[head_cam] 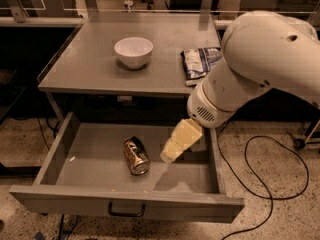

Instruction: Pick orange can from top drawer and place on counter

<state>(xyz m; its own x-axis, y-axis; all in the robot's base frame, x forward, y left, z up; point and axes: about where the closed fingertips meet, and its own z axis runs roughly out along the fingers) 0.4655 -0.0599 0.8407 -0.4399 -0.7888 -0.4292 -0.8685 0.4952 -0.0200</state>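
The orange can (136, 155) lies on its side on the floor of the open top drawer (90, 166), a little left of the drawer's middle, silver end toward the front. My gripper (169, 155) hangs inside the drawer just right of the can, slightly above the floor and apart from it, holding nothing. The big white arm (250, 64) reaches in from the right and covers the drawer's right rear corner. The counter (95, 69) is the grey table top directly above the drawer.
A white bowl (133, 51) stands on the counter's middle. A crinkled blue-white snack bag (199, 61) lies at its right side, partly behind the arm. The drawer front has a small black handle (126, 211). A black cable (260, 184) loops on the floor at right.
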